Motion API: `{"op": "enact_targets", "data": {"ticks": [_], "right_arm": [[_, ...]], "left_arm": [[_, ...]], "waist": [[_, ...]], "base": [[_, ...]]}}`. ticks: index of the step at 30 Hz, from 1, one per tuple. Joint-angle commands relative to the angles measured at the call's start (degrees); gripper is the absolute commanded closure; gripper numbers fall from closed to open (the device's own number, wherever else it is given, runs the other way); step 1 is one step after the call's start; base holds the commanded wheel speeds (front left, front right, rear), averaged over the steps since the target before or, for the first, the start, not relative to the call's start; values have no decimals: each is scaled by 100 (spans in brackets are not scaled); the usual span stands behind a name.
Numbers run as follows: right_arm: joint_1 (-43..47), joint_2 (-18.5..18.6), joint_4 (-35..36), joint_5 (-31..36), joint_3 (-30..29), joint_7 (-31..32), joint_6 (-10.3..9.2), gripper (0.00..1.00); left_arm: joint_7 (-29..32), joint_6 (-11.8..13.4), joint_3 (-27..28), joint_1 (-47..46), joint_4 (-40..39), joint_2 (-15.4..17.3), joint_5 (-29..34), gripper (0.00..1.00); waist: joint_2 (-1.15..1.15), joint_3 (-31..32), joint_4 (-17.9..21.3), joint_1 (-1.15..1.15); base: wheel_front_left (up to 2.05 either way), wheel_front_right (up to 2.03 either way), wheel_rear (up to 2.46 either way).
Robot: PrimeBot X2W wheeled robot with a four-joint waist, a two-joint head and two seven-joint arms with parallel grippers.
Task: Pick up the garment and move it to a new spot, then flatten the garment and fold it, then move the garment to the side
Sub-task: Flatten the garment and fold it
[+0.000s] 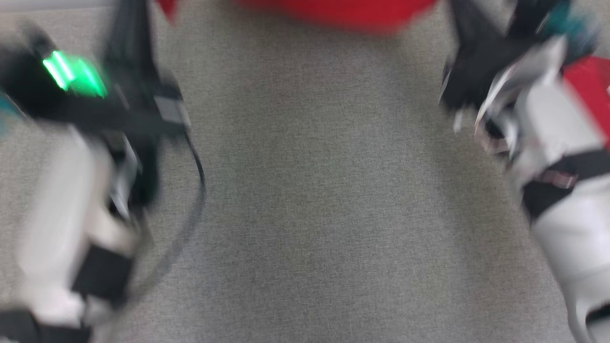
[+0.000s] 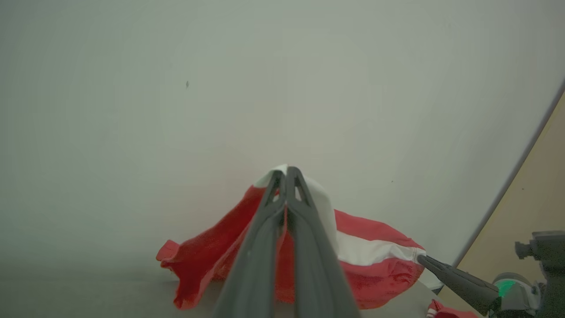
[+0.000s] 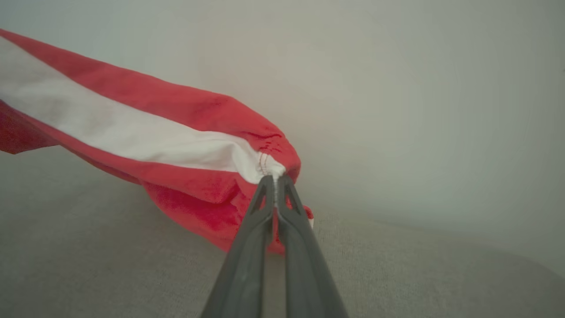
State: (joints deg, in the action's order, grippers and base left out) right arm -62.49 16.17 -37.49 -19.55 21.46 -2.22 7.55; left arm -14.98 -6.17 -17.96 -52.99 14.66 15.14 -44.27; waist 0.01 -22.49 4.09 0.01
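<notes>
The garment (image 2: 375,247) is red cloth with a broad white stripe, lifted and stretched above the grey table between both grippers. My left gripper (image 2: 287,172) is shut on a white-and-red edge of it, with red cloth hanging down on both sides of the fingers. My right gripper (image 3: 276,179) is shut on a gathered, stitched corner of the garment (image 3: 132,132); its dark fingers (image 2: 441,269) also show pinching that corner at the right. In the blurred head view the garment (image 1: 333,12) is a red band at the top edge, between my left arm (image 1: 71,200) and right arm (image 1: 548,124).
A grey woven table top (image 1: 324,190) spreads below and between the arms. A plain pale wall stands behind the garment. A tan floor strip (image 2: 529,185) runs past the table's right edge. Another small red and white piece of cloth (image 2: 446,309) lies near the right gripper.
</notes>
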Motion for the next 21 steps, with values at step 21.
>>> {"op": "enact_targets", "data": {"ticks": [21], "right_arm": [[3933,1478,1435,-2302,1295,1141,-12,100]], "left_arm": [[412,-130,-892,5689,-1697,636,-2463,100]], "waist": [[-1,2007,-273,-1]], "base": [[0,0,0]]}}
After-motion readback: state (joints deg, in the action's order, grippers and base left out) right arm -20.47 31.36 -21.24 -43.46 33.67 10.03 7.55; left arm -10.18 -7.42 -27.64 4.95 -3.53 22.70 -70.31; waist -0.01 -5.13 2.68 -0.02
